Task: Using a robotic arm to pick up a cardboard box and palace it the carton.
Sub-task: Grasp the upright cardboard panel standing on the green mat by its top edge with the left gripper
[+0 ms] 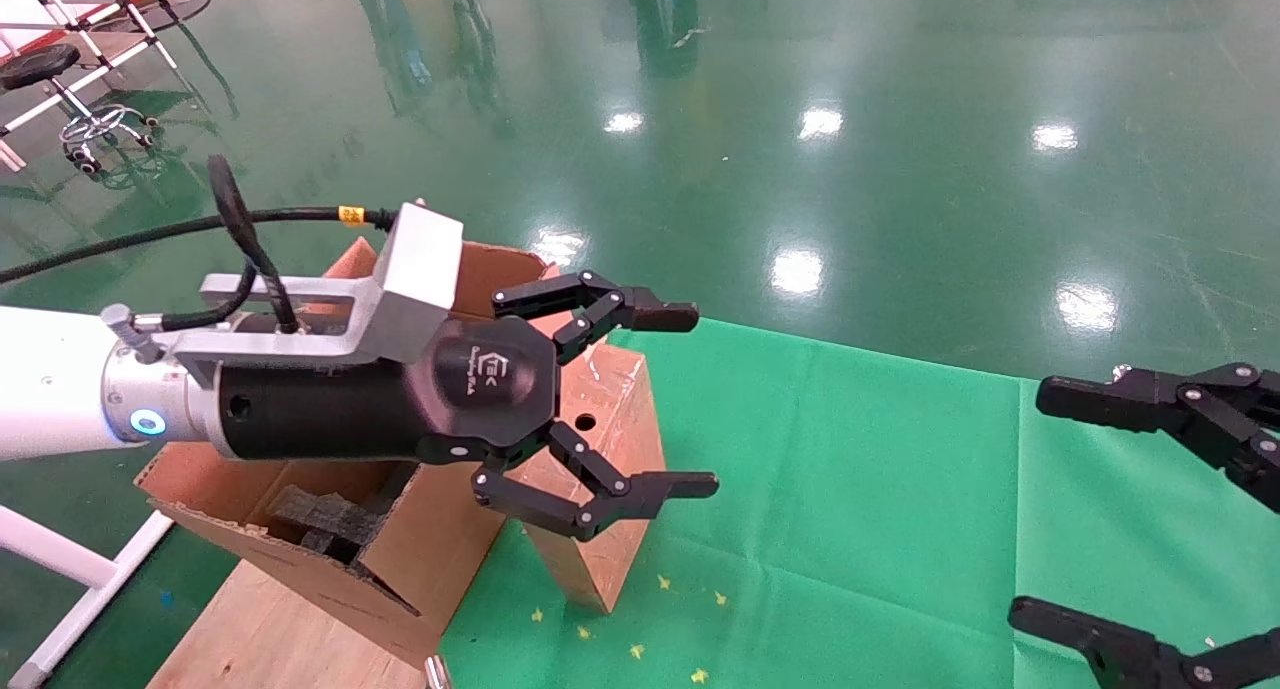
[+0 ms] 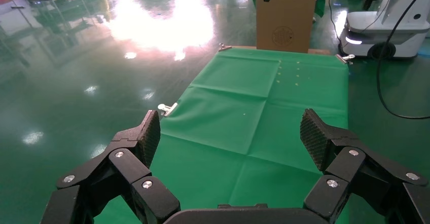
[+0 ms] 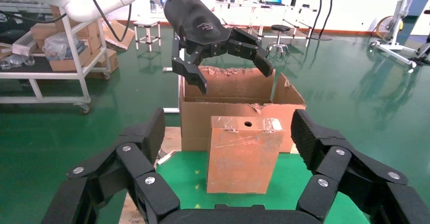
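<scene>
The cardboard box (image 1: 625, 399) stands upright on the green cloth, a small round hole in its top face; it is also in the right wrist view (image 3: 243, 153). Just left of it sits the carton (image 1: 430, 559) with raised torn flaps and black foam (image 1: 320, 519) inside. The white robotic arm's left gripper (image 1: 700, 401) hangs open just above the box and carton, holding nothing, and shows in the right wrist view too (image 3: 233, 76). My right gripper (image 1: 1030, 509) is open at the table's right side, facing the box from a distance (image 3: 229, 127).
A green cloth (image 1: 850, 519) covers the table, with bare wood (image 1: 270, 639) under the carton. Beyond the table's far end stand a tall cardboard box (image 2: 284, 16) and a white machine base (image 2: 385, 31). A stool (image 1: 40, 69) stands on the glossy green floor.
</scene>
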{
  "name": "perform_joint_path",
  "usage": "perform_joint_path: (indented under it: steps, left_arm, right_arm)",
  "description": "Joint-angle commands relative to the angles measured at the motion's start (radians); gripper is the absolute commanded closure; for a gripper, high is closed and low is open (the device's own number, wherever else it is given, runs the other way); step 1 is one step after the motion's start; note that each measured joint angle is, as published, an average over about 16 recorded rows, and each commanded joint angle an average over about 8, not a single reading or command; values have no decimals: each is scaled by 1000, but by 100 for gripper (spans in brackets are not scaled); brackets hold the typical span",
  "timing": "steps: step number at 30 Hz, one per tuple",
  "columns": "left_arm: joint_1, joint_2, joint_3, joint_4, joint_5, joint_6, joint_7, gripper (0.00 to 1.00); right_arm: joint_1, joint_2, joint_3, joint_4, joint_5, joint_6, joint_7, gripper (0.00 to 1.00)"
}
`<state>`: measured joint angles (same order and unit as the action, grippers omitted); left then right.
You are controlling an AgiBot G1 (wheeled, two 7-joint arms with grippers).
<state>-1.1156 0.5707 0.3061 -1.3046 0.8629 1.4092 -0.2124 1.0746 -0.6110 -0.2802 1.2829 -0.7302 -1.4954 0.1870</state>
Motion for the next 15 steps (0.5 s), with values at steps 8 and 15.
perform_joint_path:
  steps: [8, 15]
  left_arm:
    - [-19, -34, 30, -17, 141, -102, -73, 0]
    - [-92, -59, 91, -40, 341, -243, -340, 0]
  right_arm:
    - [0, 0, 0, -1, 0, 0, 0, 100]
    - [1, 0, -1, -1, 0, 0, -1, 100]
